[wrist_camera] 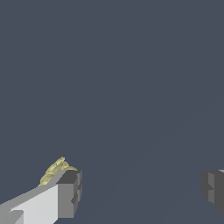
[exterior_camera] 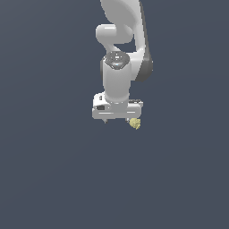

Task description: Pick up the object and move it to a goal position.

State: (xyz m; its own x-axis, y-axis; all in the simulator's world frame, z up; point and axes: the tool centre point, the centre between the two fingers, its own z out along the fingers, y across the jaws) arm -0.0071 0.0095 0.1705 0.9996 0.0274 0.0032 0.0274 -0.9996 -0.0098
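The object [exterior_camera: 135,123] is a tiny pale yellow, lumpy thing on the dark floor, just off the exterior view's right end of the white gripper [exterior_camera: 117,120]. The gripper points straight down and is open, its fingers spread wide. In the wrist view the object [wrist_camera: 57,169] peeks out from behind the outer side of one grey finger pad [wrist_camera: 69,194], not in the gap. The other pad [wrist_camera: 213,189] stands far off, and between the two the gripper [wrist_camera: 141,192] holds nothing. Part of the object is hidden by the finger.
A plain dark grey-blue floor [exterior_camera: 53,179] fills both views. The white arm [exterior_camera: 120,40] rises above the gripper toward the top of the exterior view. Nothing else shows.
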